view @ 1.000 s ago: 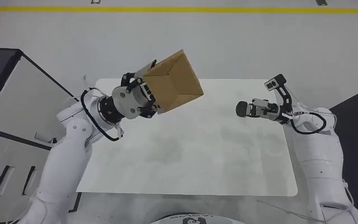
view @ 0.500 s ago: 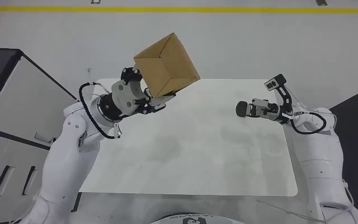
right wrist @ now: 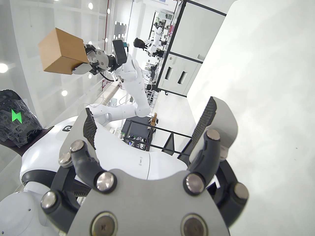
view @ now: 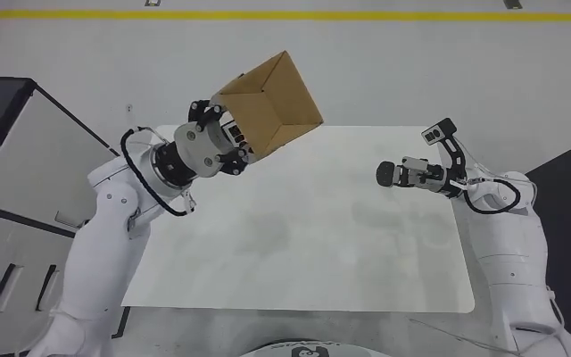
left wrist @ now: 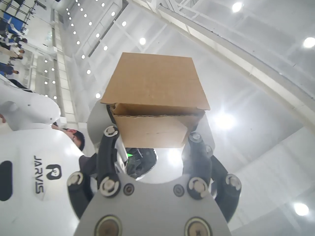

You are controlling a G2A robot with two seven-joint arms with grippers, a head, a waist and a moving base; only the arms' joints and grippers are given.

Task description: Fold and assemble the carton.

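A brown cardboard carton (view: 268, 103), folded into a box shape, is held up in the air above the table's far left corner. My left gripper (view: 234, 138) holds it by two opposite sides; in the left wrist view the carton (left wrist: 153, 99) sits between the two fingers of that gripper (left wrist: 152, 140), tilted upward toward the ceiling. My right gripper (view: 385, 173) hovers over the table's right side, open and holding nothing; its ribbed pads (right wrist: 206, 116) stand wide apart. From the right wrist view the carton (right wrist: 61, 51) is seen far off.
The white table (view: 312, 259) has a bare top with rounded corners. A dark-framed cabinet (view: 36, 152) stands to the left of the table. A yellow floor line (view: 285, 14) runs beyond the far edge.
The left arm has lifted and turned the carton, carrying it higher and slightly back toward the far edge. The right arm has stayed still.
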